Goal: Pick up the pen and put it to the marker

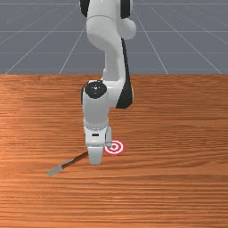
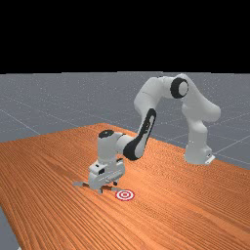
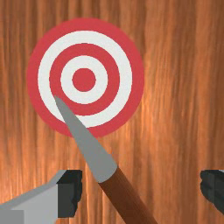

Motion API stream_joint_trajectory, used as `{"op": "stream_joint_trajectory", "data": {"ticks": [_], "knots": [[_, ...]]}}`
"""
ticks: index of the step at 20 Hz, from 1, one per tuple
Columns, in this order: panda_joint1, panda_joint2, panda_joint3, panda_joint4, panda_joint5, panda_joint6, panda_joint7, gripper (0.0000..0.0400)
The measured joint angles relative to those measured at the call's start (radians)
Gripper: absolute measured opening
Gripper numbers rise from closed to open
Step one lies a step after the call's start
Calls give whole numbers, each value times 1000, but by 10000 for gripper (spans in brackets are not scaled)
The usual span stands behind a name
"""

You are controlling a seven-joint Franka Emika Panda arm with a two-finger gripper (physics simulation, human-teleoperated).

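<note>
1. Fingers (image 3: 70, 194) of the gripper (image 3: 141, 192) are spread, one on each side of the pen, with a gap to both, so nothing's pinched.
2. Going by the front view, left to right: pen (image 1: 75, 159) first. Its broad grey end pokes out well clear of the fingers, and the brown shaft slants in between them. Pointy grey tip overlaps the marker in the wrist view.
3. Next, the marker (image 1: 114, 147), just beside the fingers on the front view's right, flat on the table (image 1: 178, 191).
4. Handling, imo: light, stiff, not fragile, maybe a bit slippery if smooth. I'd grab the brown shaft near its middle, hand turned square to the slant, or it could twist.
5. Count: one pen, one marker, two fingers.
</note>
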Motion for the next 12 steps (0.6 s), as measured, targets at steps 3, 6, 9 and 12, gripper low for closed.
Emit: {"op": "stream_joint_trajectory", "data": {"ticks": [3,6,9,12], "knots": [[4,41,-8,54,8,-47,25,400],[3,42,-10,32,8,14,33,382],[2,32,-9,21,6,23,28,396],[-9,27,2,23,17,11,13,399]]}}
